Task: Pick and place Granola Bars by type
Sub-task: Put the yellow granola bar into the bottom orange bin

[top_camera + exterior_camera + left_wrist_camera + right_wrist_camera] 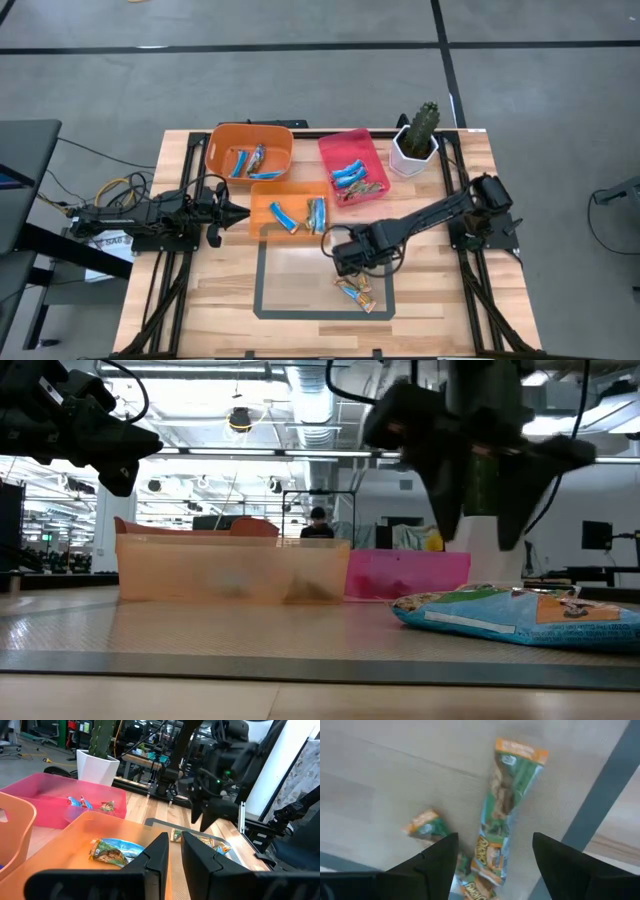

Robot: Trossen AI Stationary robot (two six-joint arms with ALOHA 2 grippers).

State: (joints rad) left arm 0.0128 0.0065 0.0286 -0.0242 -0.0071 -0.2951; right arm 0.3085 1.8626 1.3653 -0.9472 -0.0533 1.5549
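I have the right gripper hanging over the grey-taped rectangle on the table, its jaws spread wide and empty. Through the right wrist camera I see a green and orange granola bar lying flat between the two fingers, with a second bar just beside it; from above these two sit near the rectangle's right edge. The left gripper waits at the left edge of the rectangular orange bin, jaws nearly closed and holding nothing. That bin holds blue bars and a multicoloured one. The rounder orange bin behind it has a few bars, and the pink bin holds more. A potted cactus stands to the right of the pink bin
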